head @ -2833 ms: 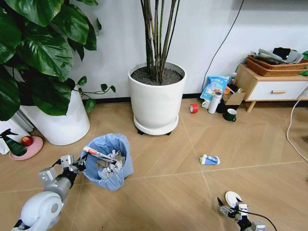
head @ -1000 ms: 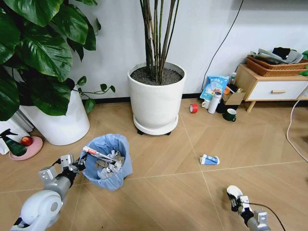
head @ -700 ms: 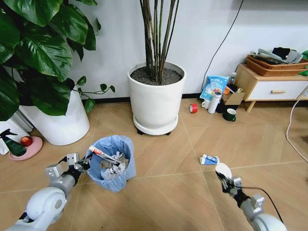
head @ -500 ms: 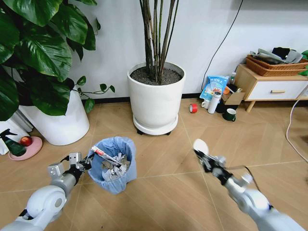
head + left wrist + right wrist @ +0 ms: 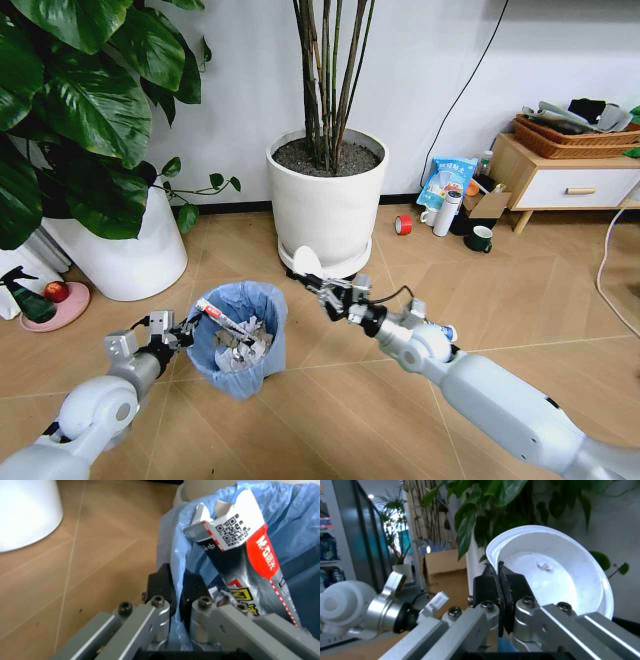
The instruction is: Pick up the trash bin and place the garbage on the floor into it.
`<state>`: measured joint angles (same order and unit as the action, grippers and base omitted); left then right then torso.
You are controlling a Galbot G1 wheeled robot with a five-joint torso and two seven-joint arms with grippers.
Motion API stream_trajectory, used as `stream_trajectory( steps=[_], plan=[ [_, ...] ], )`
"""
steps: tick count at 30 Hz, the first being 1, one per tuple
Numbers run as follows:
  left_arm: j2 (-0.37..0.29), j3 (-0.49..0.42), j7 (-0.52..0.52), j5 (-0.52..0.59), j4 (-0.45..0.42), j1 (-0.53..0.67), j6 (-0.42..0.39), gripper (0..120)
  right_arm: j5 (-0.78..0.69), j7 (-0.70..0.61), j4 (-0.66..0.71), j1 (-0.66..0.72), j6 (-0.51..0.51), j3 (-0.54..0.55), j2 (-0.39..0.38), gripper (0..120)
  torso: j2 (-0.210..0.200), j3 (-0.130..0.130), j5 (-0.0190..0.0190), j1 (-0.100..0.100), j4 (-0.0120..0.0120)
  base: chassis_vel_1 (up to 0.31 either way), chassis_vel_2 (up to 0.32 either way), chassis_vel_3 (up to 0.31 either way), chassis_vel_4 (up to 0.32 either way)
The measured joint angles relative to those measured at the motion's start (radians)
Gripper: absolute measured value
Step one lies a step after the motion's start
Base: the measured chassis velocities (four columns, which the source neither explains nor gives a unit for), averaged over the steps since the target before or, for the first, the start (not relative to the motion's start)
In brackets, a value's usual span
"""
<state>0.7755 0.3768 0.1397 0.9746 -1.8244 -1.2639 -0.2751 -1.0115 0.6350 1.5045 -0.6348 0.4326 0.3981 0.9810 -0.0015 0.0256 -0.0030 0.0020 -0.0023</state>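
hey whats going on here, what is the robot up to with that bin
The robot is clearing litter off the floor. Its left pincer is shut on the rim of the trash bin, which is lined with a blue bag and already holds paper and wrappers. Its right pincer is shut on a white round lid, held beside the bin and a little above its rim. A blue-white carton lies on the floor behind the right arm.

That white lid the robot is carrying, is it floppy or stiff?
Probably fairly stiff: the white lid keeps its round dish shape though the right hand pinches only its rim. Likely light, as that thin edge grip carries it above the trash bin.
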Motion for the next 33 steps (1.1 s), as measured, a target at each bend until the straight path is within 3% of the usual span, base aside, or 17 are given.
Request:
stream_trajectory(
  steps=[11, 22, 28, 33],
  plan=[
    [0.033, -0.122, 0.013, 0.026, 0.073, 0.169, -0.004, 0, -0.041, 0.002, -0.073, 0.077, -0.015, 0.090, 0.051, 0, 0.000, 0.000, -0.0001, 0.000, -0.0003, 0.000, 0.000, 0.000, 0.000],
    [0.037, -0.144, 0.013, 0.036, 0.083, 0.193, -0.006, 0, -0.042, -0.001, -0.181, 0.114, -0.030, 0.146, 0.168, 0, 0.000, 0.000, -0.0001, 0.000, 0.0002, 0.000, 0.000, 0.000, 0.000],
    [0.033, -0.145, 0.013, 0.041, 0.077, 0.195, -0.007, 0, -0.038, -0.034, -0.238, 0.131, -0.060, 0.174, 0.175, 20, 0.000, 0.000, 0.0000, 0.000, 0.0002, 0.000, 0.000, 0.000, 0.000],
    [0.027, -0.134, 0.014, 0.042, 0.071, 0.190, -0.008, 0, -0.037, -0.041, -0.240, 0.136, -0.070, 0.176, 0.118, 39, 0.000, 0.000, -0.0001, 0.000, -0.0003, 0.000, 0.000, 0.000, 0.000]
  ],
)
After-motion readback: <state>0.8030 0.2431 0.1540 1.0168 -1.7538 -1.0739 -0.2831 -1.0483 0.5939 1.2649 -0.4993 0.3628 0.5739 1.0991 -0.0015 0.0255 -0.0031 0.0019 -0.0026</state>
